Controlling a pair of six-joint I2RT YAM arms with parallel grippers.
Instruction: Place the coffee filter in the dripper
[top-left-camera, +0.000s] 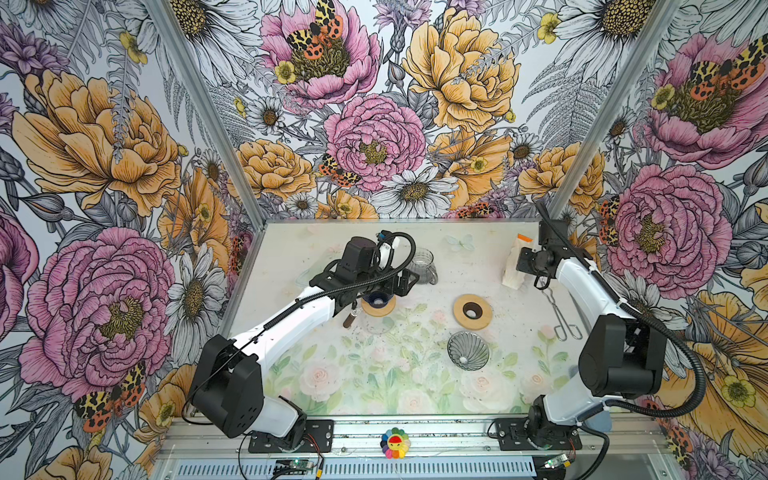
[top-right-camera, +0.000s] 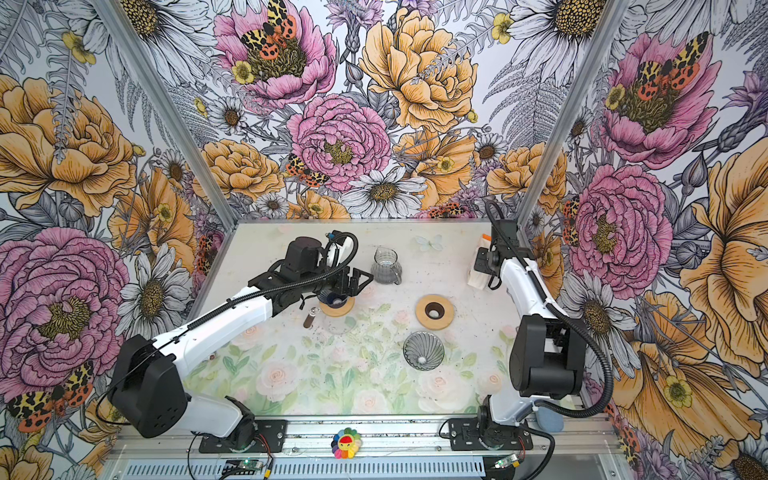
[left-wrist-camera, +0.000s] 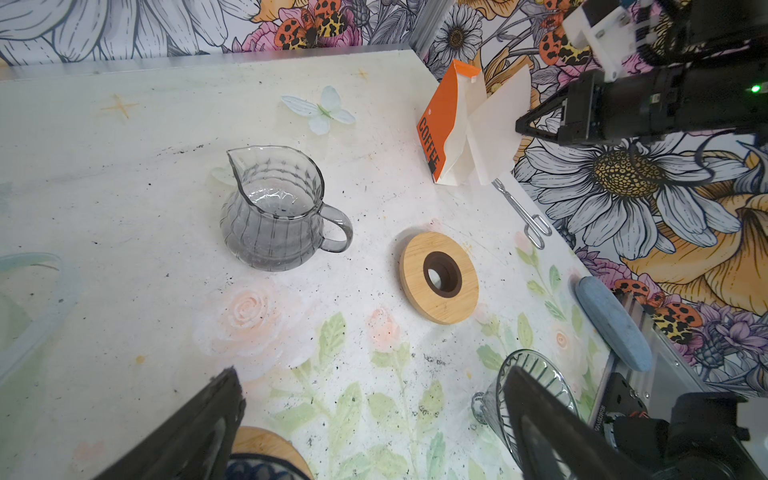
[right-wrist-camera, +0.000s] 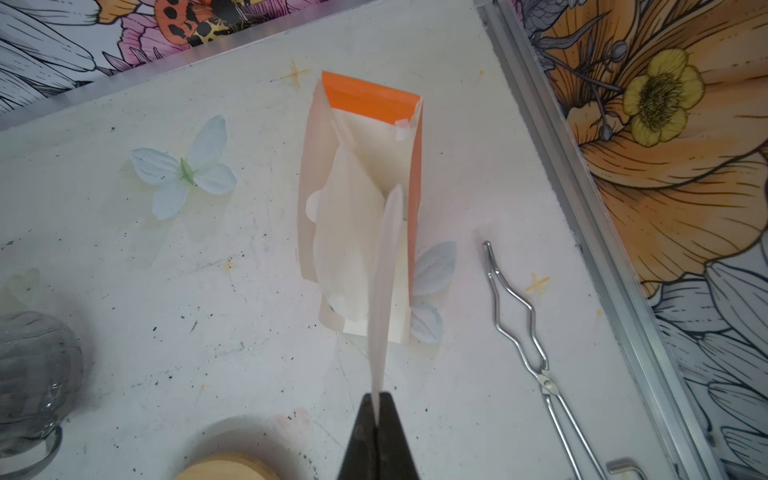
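A white paper coffee filter (right-wrist-camera: 384, 291) (left-wrist-camera: 498, 124) is pinched by its edge in my right gripper (right-wrist-camera: 377, 399), which is shut on it. Its far end still reaches into the open orange-and-white filter box (right-wrist-camera: 374, 104) (top-left-camera: 513, 266) at the back right. The dripper (top-left-camera: 468, 350) (top-right-camera: 423, 350), a ribbed glass cone, sits on the table right of centre, well in front of that gripper (top-left-camera: 520, 262). My left gripper (left-wrist-camera: 374, 415) (top-left-camera: 401, 282) hangs open and empty at the middle left. One of its fingers (left-wrist-camera: 540, 424) partly hides the dripper (left-wrist-camera: 552, 376) in the left wrist view.
A glass pitcher (top-left-camera: 422, 264) (left-wrist-camera: 278, 212) stands at the back centre. A wooden ring (top-left-camera: 472, 311) lies just behind the dripper. A blue patterned cone on a second wooden ring (top-left-camera: 378, 302) sits under the left gripper. Metal tongs (top-left-camera: 559, 316) lie along the right edge.
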